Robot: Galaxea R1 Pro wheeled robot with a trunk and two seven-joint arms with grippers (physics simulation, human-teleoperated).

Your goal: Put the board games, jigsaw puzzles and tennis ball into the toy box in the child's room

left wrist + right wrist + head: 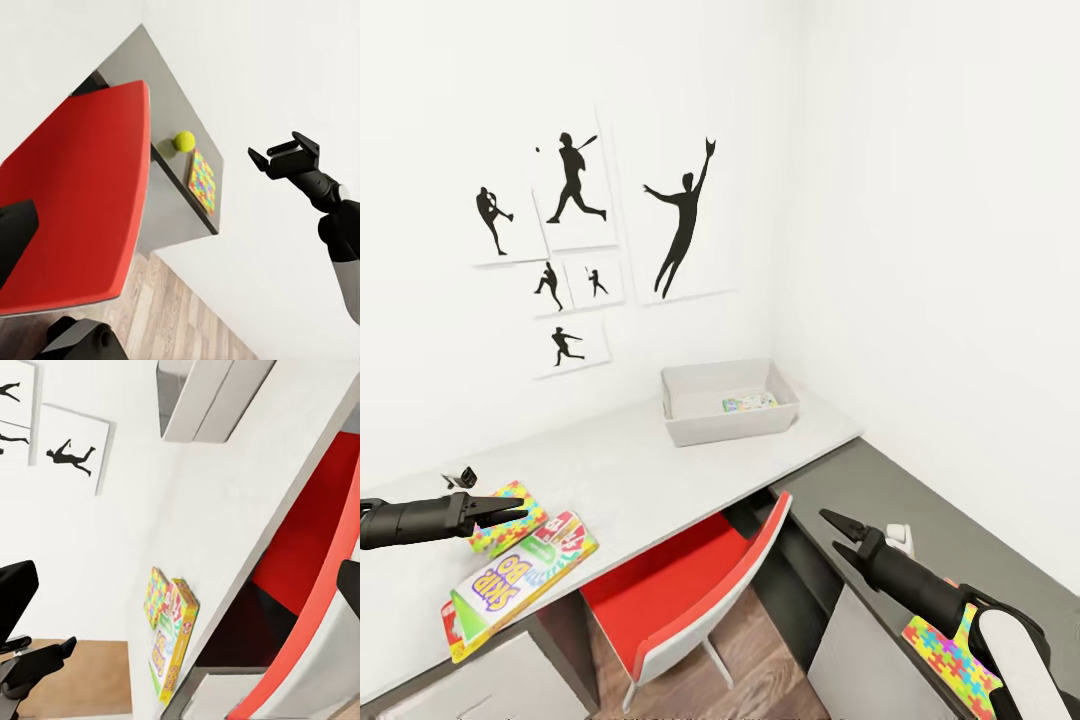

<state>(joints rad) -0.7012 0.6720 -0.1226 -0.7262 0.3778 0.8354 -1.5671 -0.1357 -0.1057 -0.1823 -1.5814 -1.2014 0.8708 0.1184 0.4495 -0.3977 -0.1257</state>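
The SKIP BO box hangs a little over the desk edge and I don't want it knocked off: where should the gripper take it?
Probably at the overhanging corner of the SKIP BO box, coming from the front edge of the table. It lies flat, so only there can the left gripper close over its thin sides.

Head view high, facing the corner table [660,470], both wrist views low, sharing the red chair [690,580]

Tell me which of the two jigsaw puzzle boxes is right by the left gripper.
The jigsaw puzzle box on the pale desktop, beside the SKIP BO box, under the left gripper. The other jigsaw puzzle box lies on the lower dark grey section.
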